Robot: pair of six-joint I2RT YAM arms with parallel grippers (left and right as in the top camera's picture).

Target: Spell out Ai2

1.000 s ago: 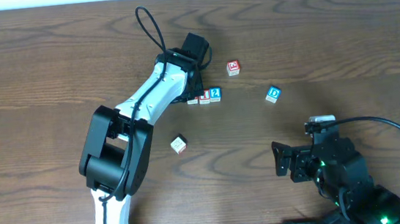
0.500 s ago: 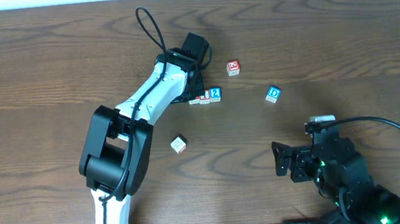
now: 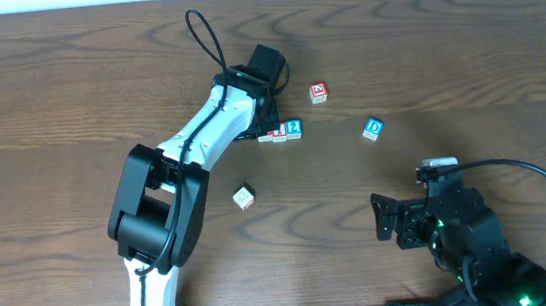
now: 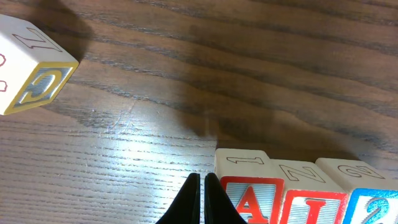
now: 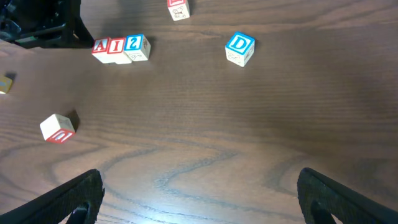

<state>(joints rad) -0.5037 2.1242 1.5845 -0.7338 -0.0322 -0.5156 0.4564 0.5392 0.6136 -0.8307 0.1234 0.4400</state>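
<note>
The three cubes stand side by side in a row reading A (image 4: 249, 200), I (image 4: 311, 206), 2 (image 4: 375, 210). The same row shows in the right wrist view as A (image 5: 101, 45), I (image 5: 115, 45), 2 (image 5: 133, 43). From overhead, the 2 cube (image 3: 294, 128) is at the row's right end, and the left arm partly covers the A end. My left gripper (image 4: 202, 182) is shut with nothing in it, its tips low on the table just left of the A cube. My right gripper (image 5: 202, 190) stands open and bare over the wood, well short of the row.
A blue D cube (image 3: 373, 128) sits right of the row. A red-faced cube (image 3: 318, 92) lies behind the row. A tumbled cube (image 3: 244, 197) rests nearer the front. Another cube with a "C" side (image 4: 34, 71) lies apart in the left wrist view.
</note>
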